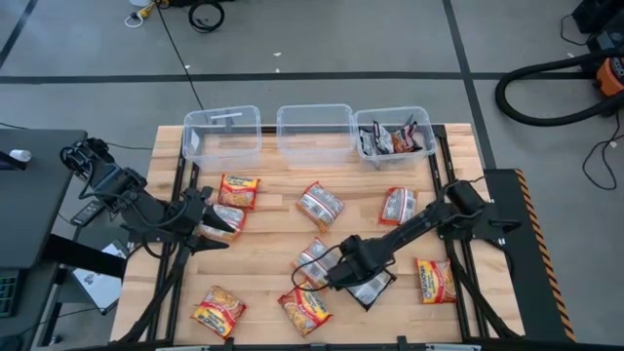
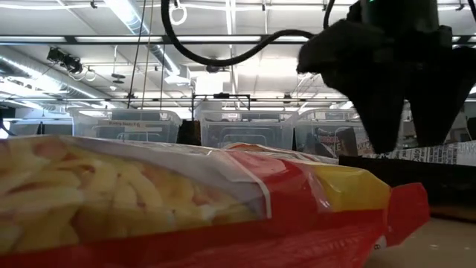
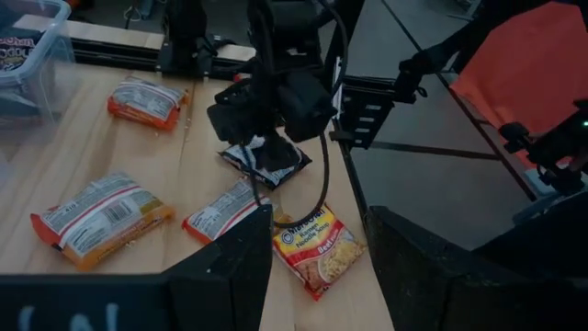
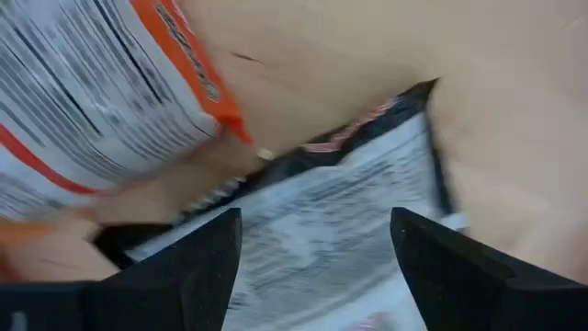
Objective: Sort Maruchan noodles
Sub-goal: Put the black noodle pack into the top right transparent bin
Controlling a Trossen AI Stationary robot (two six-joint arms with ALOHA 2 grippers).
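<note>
Grey concrete floor (image 1: pixel 341 39) all around, crossed by dark seams, with a black hose (image 1: pixel 546 93) at the far right. In the middle, a pale wooden table (image 1: pixel 273 239). Along its far edge, three clear bins: left bin (image 1: pixel 222 136) and middle bin (image 1: pixel 315 132) without packets, right bin (image 1: pixel 395 136) holding several dark packets (image 1: pixel 390 138).

Scattered over the wood, the Maruchan noodles. An orange-yellow packet (image 1: pixel 238 191) near the left bin, another (image 1: pixel 219 310) at the near left corner, a third (image 1: pixel 306 310) near the front middle, a fourth (image 1: pixel 435 280) at the near right. Red-and-silver packets at mid table (image 1: pixel 320 205), toward the right (image 1: pixel 398 205) and just left of the right arm's tip (image 1: pixel 312 258). One more packet (image 1: pixel 226 218) beside the left fingers.

Right gripper (image 1: pixel 339 276) low over the near middle of the table, jaws wide apart, nothing clamped between them. Directly below, flat on the wood, a black-and-silver packet (image 4: pixel 340 221), seen between the two dark fingers (image 4: pixel 197 267) in the right wrist view, with a white-and-orange packet (image 4: pixel 101 101) close beside it. Same dark packet (image 3: pixel 266 161) under the right arm's head in the left wrist view.

Left gripper (image 1: pixel 207 226) at the table's left edge, spread open, empty, tips just beside the packet there.

In the low view, a large orange-yellow packet (image 2: pixel 186 201) filling the foreground, the bins behind.
</note>
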